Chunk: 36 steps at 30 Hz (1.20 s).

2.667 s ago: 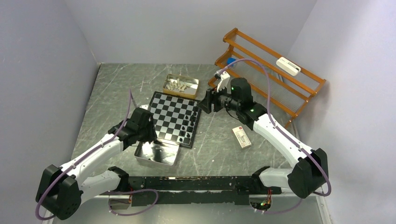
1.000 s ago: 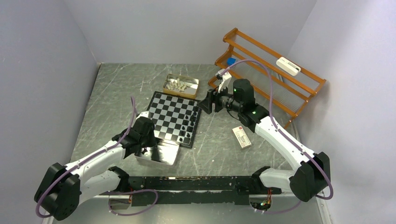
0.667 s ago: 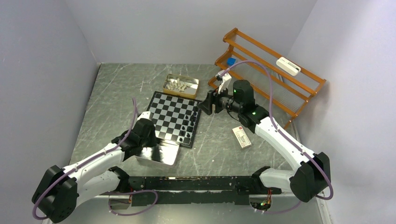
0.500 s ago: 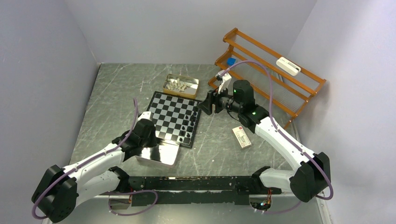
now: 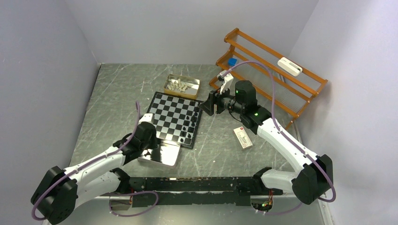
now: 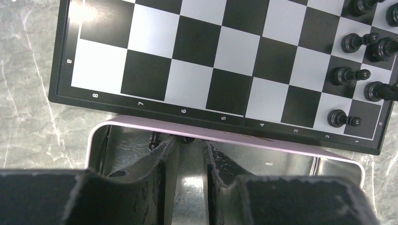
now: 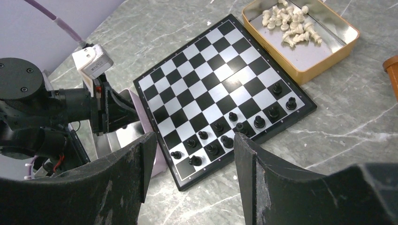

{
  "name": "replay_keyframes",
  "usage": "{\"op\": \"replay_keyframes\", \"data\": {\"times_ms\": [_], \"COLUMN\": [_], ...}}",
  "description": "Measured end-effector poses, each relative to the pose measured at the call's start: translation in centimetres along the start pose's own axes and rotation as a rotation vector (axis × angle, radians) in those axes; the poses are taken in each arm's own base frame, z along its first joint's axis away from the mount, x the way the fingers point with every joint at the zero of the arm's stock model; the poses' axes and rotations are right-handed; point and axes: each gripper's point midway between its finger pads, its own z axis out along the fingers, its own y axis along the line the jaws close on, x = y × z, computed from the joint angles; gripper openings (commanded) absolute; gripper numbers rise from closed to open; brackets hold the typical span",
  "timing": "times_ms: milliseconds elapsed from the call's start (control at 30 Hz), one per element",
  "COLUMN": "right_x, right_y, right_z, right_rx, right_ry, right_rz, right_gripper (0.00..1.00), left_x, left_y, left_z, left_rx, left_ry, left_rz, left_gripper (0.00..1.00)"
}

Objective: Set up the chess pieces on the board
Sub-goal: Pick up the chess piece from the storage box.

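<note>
The chequered board [image 5: 172, 116] lies mid-table, also in the left wrist view [image 6: 197, 56] and the right wrist view [image 7: 220, 89]. Several black chess pieces [image 5: 191, 123] stand along its right side [image 6: 361, 75] [image 7: 225, 136]. Cream-white pieces [image 5: 180, 85] lie in a gold tin [image 7: 345, 40]. My left gripper [image 5: 149, 150] reaches into the silver tray [image 6: 234, 136], its jaws a little apart [image 6: 187, 143]. Two small black pieces [image 6: 152, 143] lie at the tray's far wall by the fingertips, not gripped. My right gripper [image 5: 205, 107] hovers open and empty by the board's right edge [image 7: 193, 136].
An orange wire rack [image 5: 272, 70] stands at the back right with a white device [image 5: 288, 66] and a blue thing [image 5: 232, 61] on it. A small white box [image 5: 243, 138] lies right of the board. Grey walls close in the left, back and right sides.
My left gripper has dropped into the silver tray. My right gripper has shifted only slightly and stays open.
</note>
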Motion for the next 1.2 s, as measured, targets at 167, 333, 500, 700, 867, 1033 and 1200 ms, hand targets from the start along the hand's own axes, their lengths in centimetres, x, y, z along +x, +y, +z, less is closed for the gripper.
{"op": "replay_keyframes", "data": {"times_ms": [167,333,500,700,867,1033,1200], "right_x": [0.01,0.0,-0.1,-0.14,-0.12,-0.11,-0.11], "right_y": [-0.02,-0.08,-0.06,-0.07,-0.08,-0.08,-0.08], "right_z": [0.0,-0.01,-0.11,-0.15,-0.15,-0.16,-0.16], "right_rx": [0.0,0.004,0.005,0.007,0.007,0.007,0.007], "right_ry": [0.0,0.0,-0.003,-0.005,-0.004,-0.003,-0.003], "right_rz": [-0.004,-0.006,-0.008,-0.01,-0.009,-0.01,-0.01], "right_gripper": [0.65,0.65,0.65,0.65,0.65,0.65,0.65], "left_x": [-0.06,-0.04,0.3,0.3,0.39,0.48,0.51], "left_y": [-0.08,-0.1,0.01,0.0,0.06,0.1,0.05], "left_z": [-0.02,0.08,0.35,0.38,0.45,0.49,0.47], "left_rx": [0.014,0.013,0.006,0.005,0.003,0.001,0.0], "left_ry": [-0.017,-0.016,-0.003,-0.003,0.0,0.004,0.006], "left_rz": [0.013,0.017,0.027,0.028,0.035,0.038,0.022], "left_gripper": [0.29,0.29,0.28,0.26,0.22,0.2,0.17]}}
